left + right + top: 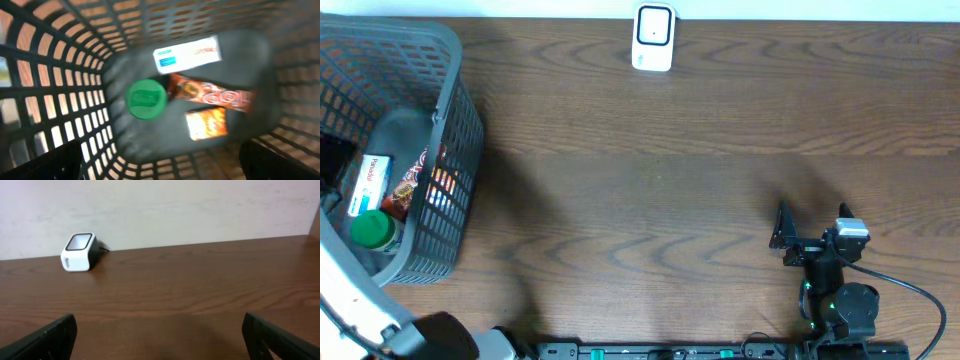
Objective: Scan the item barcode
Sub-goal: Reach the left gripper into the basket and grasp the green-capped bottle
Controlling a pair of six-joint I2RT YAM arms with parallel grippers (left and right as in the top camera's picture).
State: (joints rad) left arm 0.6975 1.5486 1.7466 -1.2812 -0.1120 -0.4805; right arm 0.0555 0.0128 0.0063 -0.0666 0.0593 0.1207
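Left gripper [160, 164]: wide open, empty, above grey plastic mesh basket [450, 120].
Right gripper [160, 339]: wide open, empty.
Items: white cardboard box [187, 54], green round lid [145, 99] and orange shiny wrapper [212, 95], touching on basket floor.
Risk: items crowded, so the fingers may pinch two.

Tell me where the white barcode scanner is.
Overhead, the white box-shaped barcode scanner stands at the wooden table's far edge, centre, right of the grey plastic basket.
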